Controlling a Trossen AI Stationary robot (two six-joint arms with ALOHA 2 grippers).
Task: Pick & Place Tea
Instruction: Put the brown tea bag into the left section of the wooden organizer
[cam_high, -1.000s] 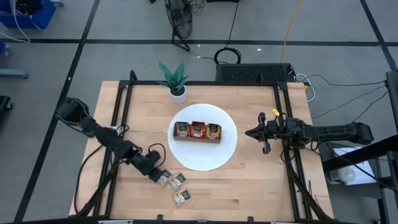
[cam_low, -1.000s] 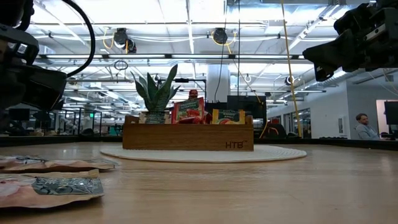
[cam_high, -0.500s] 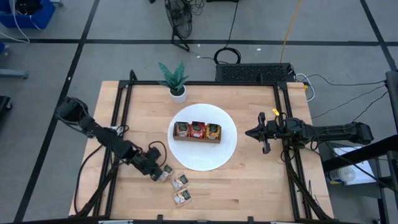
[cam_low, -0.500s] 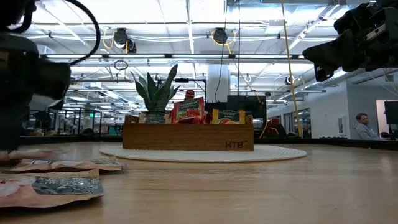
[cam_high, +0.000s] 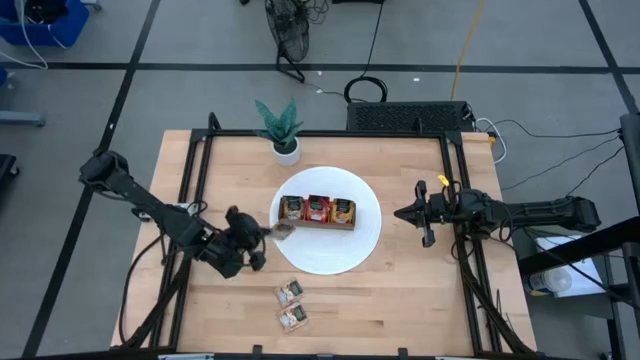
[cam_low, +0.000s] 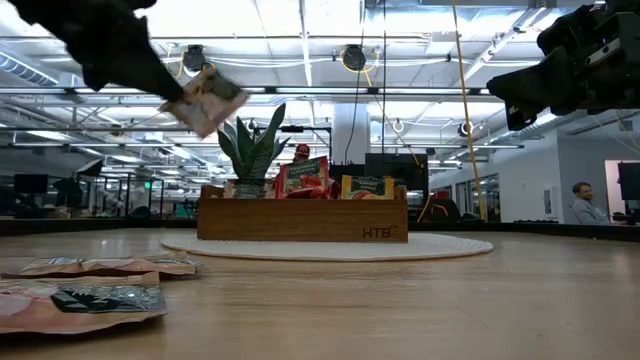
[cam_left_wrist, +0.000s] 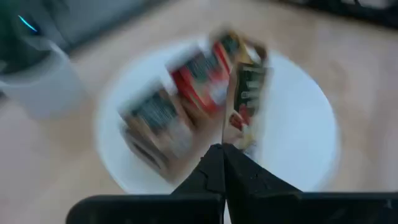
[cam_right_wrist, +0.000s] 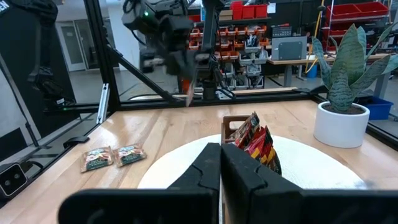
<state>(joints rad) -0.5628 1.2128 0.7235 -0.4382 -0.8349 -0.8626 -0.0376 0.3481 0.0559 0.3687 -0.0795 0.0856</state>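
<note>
**A:** What is the left claw (cam_high: 262, 231) doing?

**B:** It is pinching one sachet (cam_high: 284, 230) by a single edge, fingers together on it. It is carrying it above the white plate (cam_high: 365, 240), just beside the tray (cam_high: 318, 222). In the low view the sachet (cam_low: 204, 100) is hanging tilted in the air, held at its corner.

**A:** How is that sachet likely handling?

**B:** I am judging it very light, thin and limp, a flat square packet with crimped edges. Its foil-like skin is probably slippery, so an edge pinch seems the sensible hold. It is likely flexing or swinging as it travels.

**A:** And the tray?

**B:** It is a stiff brown wooden box with three compartments. Sachets are standing upright in it, beige, red and orange-yellow. The plate under it is round, smooth and white.

**A:** Is any tea lying loose?

**B:** Two sachets (cam_high: 291, 304) are lying flat on the pale wood table (cam_high: 420, 300), near the front edge, well apart from the tray.

**A:** What about the right claw (cam_high: 400, 213)?

**B:** It is waiting at the plate's far side, fingers together, holding nothing. A small potted plant (cam_high: 280, 128) is standing behind the plate.
</note>
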